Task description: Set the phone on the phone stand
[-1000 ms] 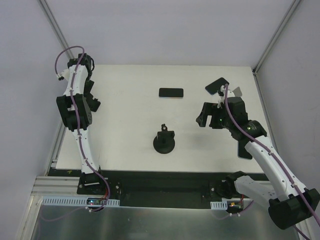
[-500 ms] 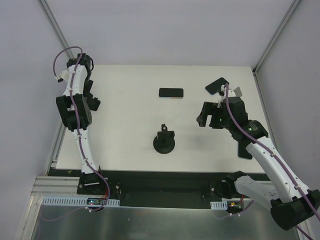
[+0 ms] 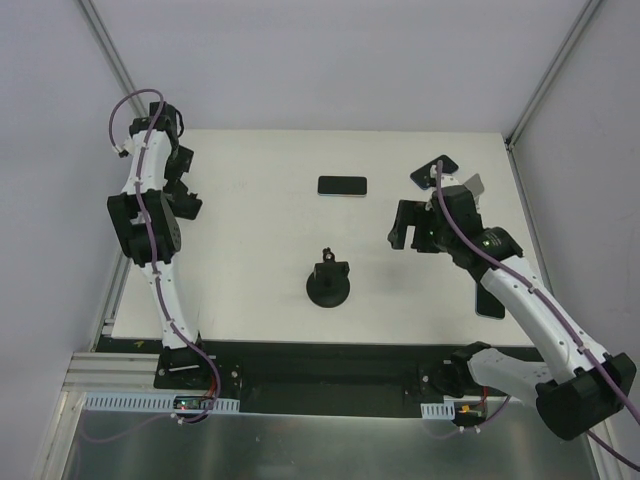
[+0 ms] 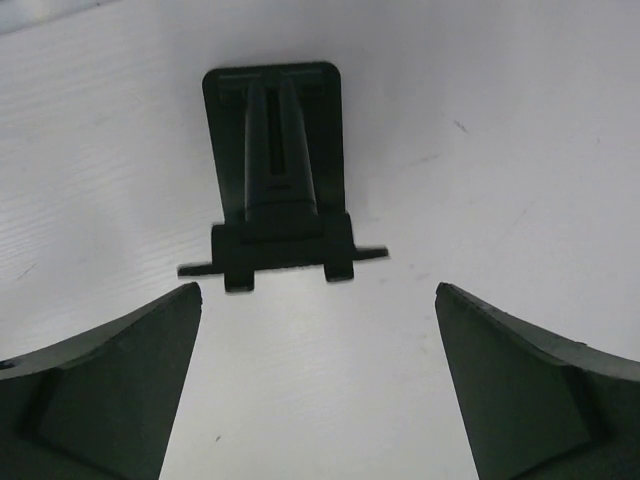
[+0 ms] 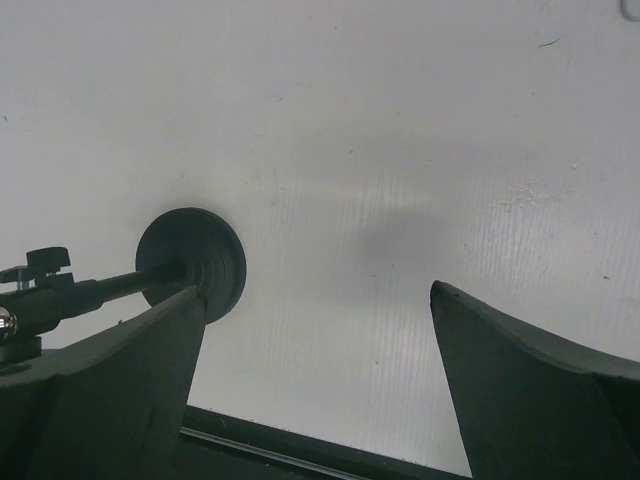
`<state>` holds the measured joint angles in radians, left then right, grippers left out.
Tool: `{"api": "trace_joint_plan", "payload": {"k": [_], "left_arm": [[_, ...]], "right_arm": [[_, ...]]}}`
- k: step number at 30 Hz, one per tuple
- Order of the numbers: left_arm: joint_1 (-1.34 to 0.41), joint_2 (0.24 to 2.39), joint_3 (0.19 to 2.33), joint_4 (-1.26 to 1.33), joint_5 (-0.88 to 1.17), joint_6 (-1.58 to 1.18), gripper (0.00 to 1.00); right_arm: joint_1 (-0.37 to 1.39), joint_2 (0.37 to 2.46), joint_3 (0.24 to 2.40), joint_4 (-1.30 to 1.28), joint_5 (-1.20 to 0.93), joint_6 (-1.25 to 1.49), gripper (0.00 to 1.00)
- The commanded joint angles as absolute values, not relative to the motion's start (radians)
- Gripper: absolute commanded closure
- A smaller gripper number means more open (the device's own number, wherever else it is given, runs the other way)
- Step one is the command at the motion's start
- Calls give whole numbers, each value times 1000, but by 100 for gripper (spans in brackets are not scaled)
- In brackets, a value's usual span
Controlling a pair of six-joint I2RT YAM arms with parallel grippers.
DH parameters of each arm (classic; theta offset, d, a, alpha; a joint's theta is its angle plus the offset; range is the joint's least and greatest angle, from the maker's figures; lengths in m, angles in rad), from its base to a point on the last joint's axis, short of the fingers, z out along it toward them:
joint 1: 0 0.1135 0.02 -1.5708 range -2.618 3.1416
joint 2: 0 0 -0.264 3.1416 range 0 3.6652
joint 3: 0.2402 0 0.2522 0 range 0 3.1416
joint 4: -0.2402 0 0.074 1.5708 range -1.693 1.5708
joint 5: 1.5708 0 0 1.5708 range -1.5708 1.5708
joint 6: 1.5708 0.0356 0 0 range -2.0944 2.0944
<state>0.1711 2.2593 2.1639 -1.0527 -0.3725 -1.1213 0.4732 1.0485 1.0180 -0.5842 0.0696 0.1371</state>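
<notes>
phone (image 3: 342, 186): lay flat on the white table (image 3: 250, 230), at 12 o'clock from the phone stand (image 3: 328, 280), well apart, held by nothing. phone stand: stood upright near table centre; in the right wrist view, post partly hidden behind a finger and cut off at 9 o'clock. right gripper (image 5: 318, 290): spread wide, empty, at 2 o'clock from the stand. left gripper (image 4: 315, 300): spread wide, empty, near a black bracket (image 4: 280, 170), not made out from above. dark slab (image 3: 488, 302): half covered by the right arm, unidentifiable.
</notes>
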Motion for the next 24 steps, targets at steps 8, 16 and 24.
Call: {"api": "trace_joint_plan", "payload": {"k": [8,16,24], "left_arm": [[169,1469,1410,-510,107,-738,1],[54,1410,1279,-207,593,-626,1],[-26,1350,1184,-97,707,-644,1]], "right_arm": [[466,1204,1169,-658,135,297,4],[192,1090,1024,-784,121,406,4],[-415,991,802,-687,-162,344,4]]}}
